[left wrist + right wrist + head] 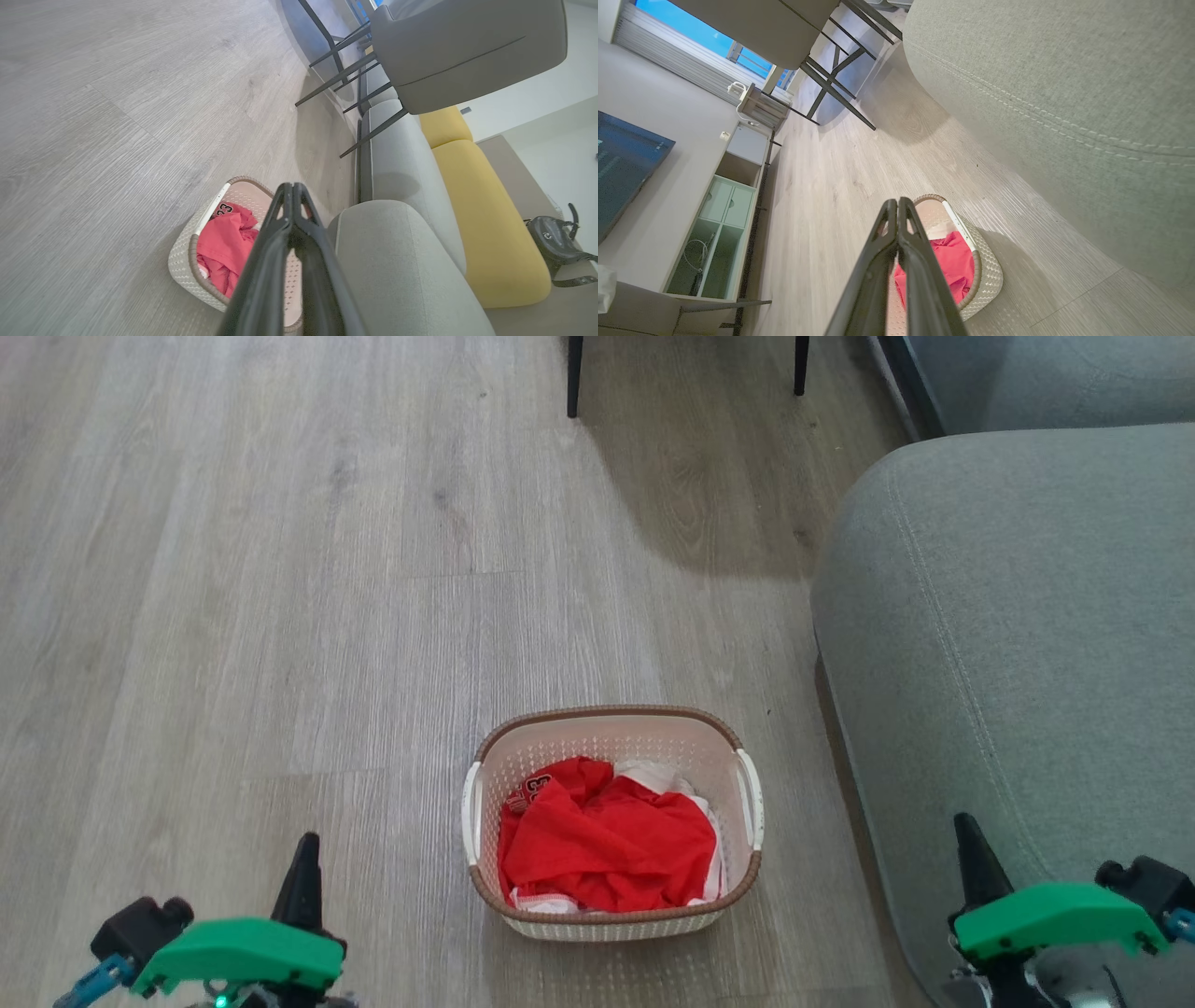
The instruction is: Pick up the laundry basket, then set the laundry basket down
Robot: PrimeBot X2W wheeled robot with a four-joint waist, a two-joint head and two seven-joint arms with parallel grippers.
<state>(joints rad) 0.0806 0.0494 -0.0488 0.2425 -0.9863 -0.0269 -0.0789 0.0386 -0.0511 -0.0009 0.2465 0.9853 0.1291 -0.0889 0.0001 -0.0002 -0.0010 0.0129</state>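
The laundry basket (611,726) stands on the wooden floor, cream-white and perforated, with a brown rim and white side handles. Red and white clothes (607,840) lie inside it. My left gripper (305,859) hangs at the lower left, well left of the basket, its dark fingers shut together with nothing between them. At the lower right, my right gripper (966,835) is over the sofa's edge, also shut and empty. The left wrist view has the basket (184,259) partly behind my shut fingers (292,189). In the right wrist view the basket (990,275) lies beyond my shut fingers (897,203).
A grey sofa (1018,644) stands close on the basket's right, with yellow cushions (486,219) further along. Dark chair legs (573,378) stand on the floor beyond the basket. A low cabinet (724,219) and a screen line the far wall. Open floor lies left of the basket.
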